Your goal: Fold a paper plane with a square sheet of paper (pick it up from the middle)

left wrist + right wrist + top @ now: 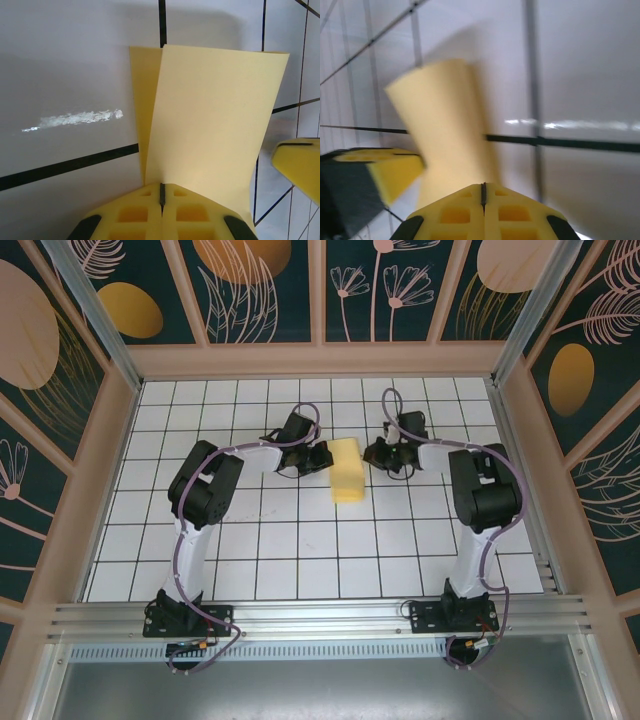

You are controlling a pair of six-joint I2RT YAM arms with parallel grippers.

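Yellow square sheet of paper [347, 472] is doubled over once, at the centre of the white grid table [300, 550]. Left gripper [320, 456] is on it at the left edge; right gripper [371, 453] is shut and clear of it. Looks like an early stage: nose and wing folds all left.

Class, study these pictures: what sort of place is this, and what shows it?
Probably a purpose-built robot test cell: a white gridded tabletop, the left arm and right arm bolted to an aluminium rail, and enclosing walls printed with leaves and orange ovals.
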